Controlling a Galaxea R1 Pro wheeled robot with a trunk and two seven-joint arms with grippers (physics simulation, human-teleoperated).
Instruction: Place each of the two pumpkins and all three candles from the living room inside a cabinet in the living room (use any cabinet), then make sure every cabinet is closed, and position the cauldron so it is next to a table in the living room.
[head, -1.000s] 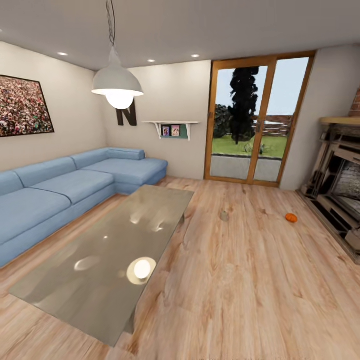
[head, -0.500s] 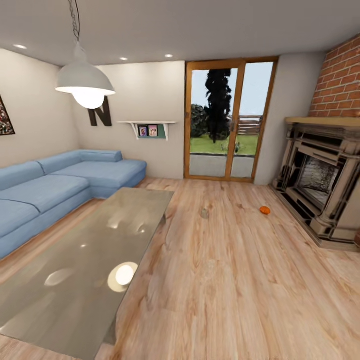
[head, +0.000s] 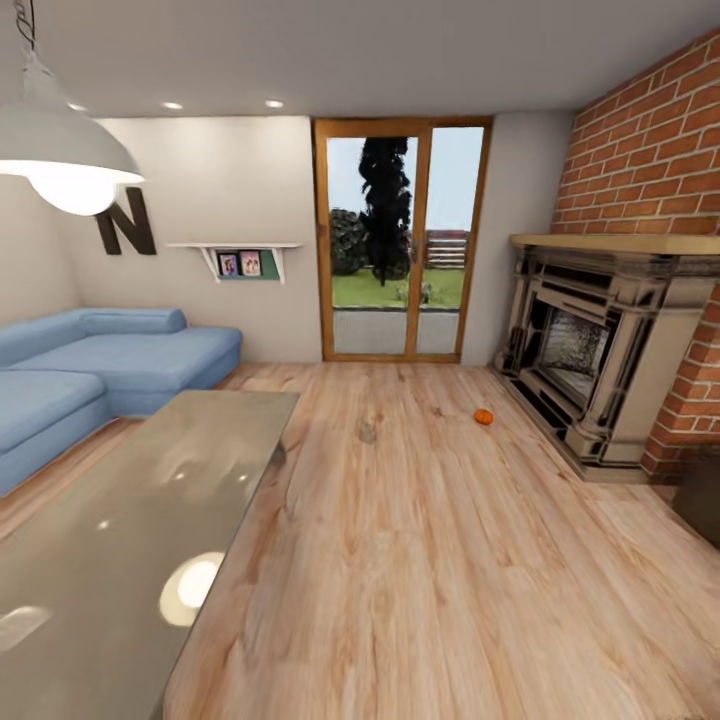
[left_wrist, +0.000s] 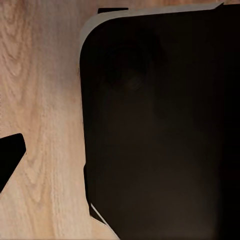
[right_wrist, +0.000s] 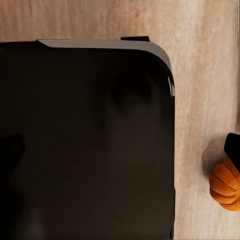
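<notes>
1. From the head view I see 1 pumpkin (head: 483, 416) lying on the wood floor (head: 430, 560) near the fireplace (head: 590, 350), not yet stored.
2. A small greyish thing (head: 367, 433), maybe a candle, sits on the floor beside the table (head: 130, 520).
3. The right wrist view shows a second pumpkin (right_wrist: 226, 186) at its edge, against a dark finger; whether it is pinched, I cannot tell.
4. I cannot tell how the left fingers stand.
5. I judge nearly everything remains: storing, closing, cauldron.
</notes>
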